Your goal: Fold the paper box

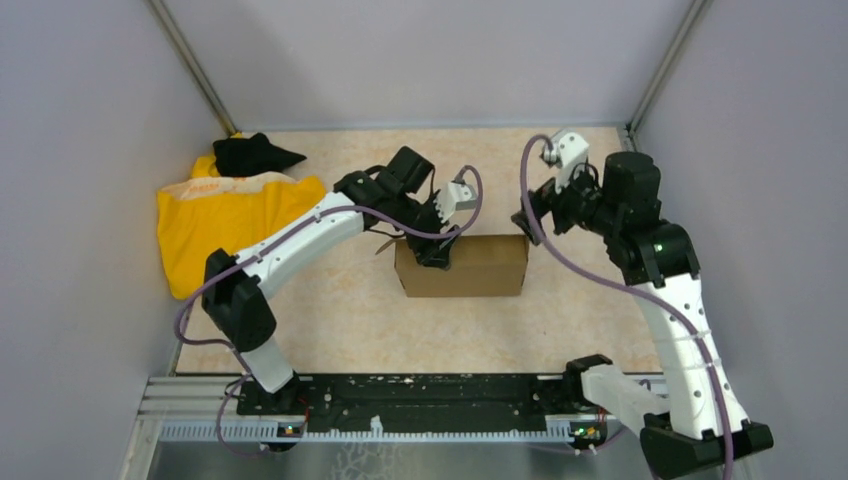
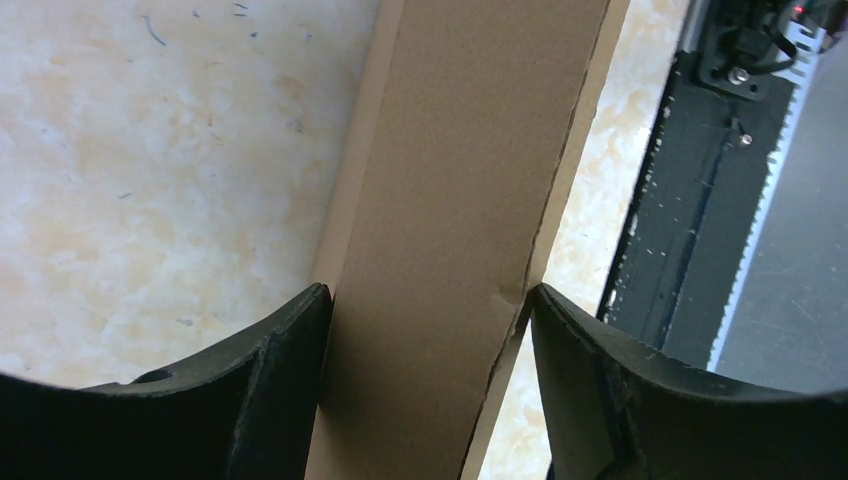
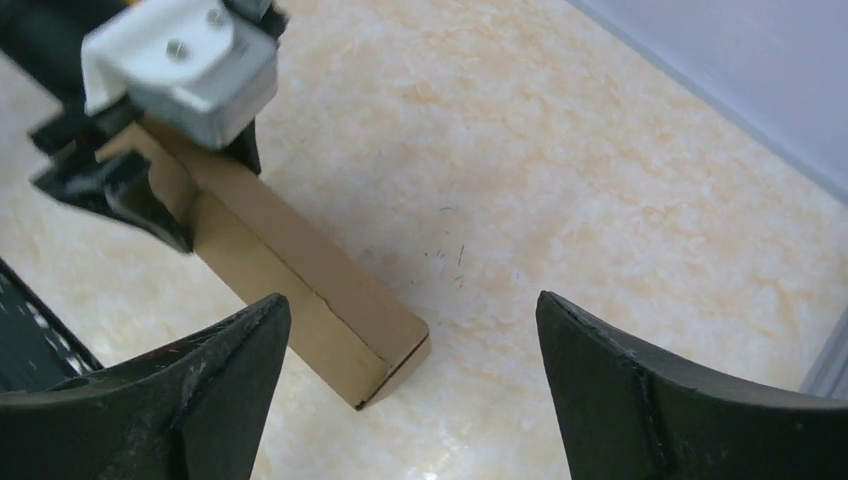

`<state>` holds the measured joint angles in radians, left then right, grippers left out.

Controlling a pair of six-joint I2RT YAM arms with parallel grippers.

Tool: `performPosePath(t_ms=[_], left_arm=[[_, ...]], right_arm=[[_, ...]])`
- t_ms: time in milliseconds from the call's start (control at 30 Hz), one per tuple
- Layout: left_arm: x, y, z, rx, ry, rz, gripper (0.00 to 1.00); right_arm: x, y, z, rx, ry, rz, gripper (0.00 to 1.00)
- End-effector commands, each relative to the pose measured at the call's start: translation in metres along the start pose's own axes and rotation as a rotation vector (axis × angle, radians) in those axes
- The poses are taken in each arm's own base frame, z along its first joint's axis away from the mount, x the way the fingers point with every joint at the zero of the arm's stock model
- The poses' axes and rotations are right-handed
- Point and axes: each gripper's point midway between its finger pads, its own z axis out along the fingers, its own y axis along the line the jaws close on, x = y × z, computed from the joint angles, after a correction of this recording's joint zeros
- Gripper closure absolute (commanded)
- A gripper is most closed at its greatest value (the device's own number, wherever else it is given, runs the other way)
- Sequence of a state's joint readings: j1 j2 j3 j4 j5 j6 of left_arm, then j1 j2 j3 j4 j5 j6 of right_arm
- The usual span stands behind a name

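The paper box (image 1: 465,268) is a long brown cardboard box with a flap sticking out at its left end, held up above the middle of the table by my left gripper. My left gripper (image 1: 436,248) comes down over its left end. In the left wrist view the box (image 2: 450,200) fills the gap of that gripper (image 2: 430,295), with a black finger against each face. My right gripper (image 1: 526,214) hangs just off the box's right end, apart from it. In the right wrist view its jaws (image 3: 412,300) are wide open with nothing between them, and the box (image 3: 300,280) lies ahead on the left.
A yellow cloth (image 1: 225,225) with a black cloth (image 1: 250,153) on it lies at the back left. The black mounting rail (image 1: 400,400) runs along the near edge. Grey walls close in the left, back and right sides.
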<state>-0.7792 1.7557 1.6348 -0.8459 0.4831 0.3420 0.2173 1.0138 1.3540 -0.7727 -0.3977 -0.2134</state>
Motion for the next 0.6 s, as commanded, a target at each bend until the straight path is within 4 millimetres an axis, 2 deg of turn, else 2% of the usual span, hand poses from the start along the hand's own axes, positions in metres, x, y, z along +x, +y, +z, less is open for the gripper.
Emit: performPosePath(t_ms=[0, 100, 200, 333, 567], left_arm=[[0.038, -0.046, 0.005, 0.188, 0.070, -0.104, 0.31], [0.035, -0.054, -0.005, 0.190, 0.031, -0.093, 0.30], [0.028, -0.058, -0.015, 0.181, 0.003, -0.080, 0.30], [0.019, -0.063, -0.029, 0.166, -0.033, -0.057, 0.30], [0.017, -0.070, -0.043, 0.151, -0.074, -0.033, 0.30]], right_arm=[[0.035, 0.032, -0.015, -0.153, 0.051, -0.317, 0.08], [0.047, 0.049, -0.014, -0.266, 0.064, -0.398, 0.06], [0.031, 0.066, -0.016, -0.369, -0.004, -0.428, 0.06], [0.016, 0.084, -0.016, -0.489, -0.009, -0.450, 0.05], [0.020, 0.121, -0.003, -0.670, 0.107, -0.462, 0.05]])
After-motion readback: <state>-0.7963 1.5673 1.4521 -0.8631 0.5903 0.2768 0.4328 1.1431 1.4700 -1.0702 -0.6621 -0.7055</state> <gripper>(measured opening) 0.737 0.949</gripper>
